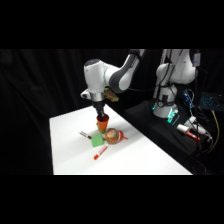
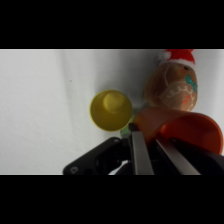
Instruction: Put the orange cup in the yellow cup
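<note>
My gripper (image 1: 102, 115) is shut on the orange cup (image 1: 102, 122) and holds it just above the table. In the wrist view the orange cup (image 2: 192, 131) hangs at the lower right, its rim pinched between the fingers (image 2: 138, 152). The yellow cup (image 2: 111, 110) stands upright on the table with its mouth open towards the camera, a little to the left of the orange cup in that view. In the side view the orange cup hides most of the yellow cup.
A round reddish-brown ball-like figure (image 1: 113, 135) with a red cap (image 2: 180, 56) lies beside the cups. Close by lie a green block (image 1: 98, 140), a red marker (image 1: 100, 152) and a dark-tipped marker (image 1: 85, 134). The table's back edge is nearby.
</note>
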Available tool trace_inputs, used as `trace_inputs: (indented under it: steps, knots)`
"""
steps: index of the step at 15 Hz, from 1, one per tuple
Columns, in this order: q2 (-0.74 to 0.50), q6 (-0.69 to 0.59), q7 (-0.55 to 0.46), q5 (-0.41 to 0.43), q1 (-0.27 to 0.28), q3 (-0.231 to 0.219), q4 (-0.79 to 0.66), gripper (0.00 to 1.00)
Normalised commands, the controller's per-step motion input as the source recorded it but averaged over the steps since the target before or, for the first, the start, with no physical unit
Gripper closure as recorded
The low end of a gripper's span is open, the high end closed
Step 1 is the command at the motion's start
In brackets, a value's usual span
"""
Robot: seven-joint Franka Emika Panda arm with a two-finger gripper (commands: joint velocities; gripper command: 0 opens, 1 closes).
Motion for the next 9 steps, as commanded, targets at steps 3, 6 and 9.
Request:
trace_inputs:
  steps: [3,6,9]
  knots:
    - [-0.22,0.02,-0.08,0.110,-0.058,-0.042,-0.15,0.96]
    - [-0.20,0.03,-0.07,0.108,-0.041,-0.030,-0.14,0.96]
    - [-0.19,0.04,-0.07,0.106,-0.041,-0.029,-0.15,0.96]
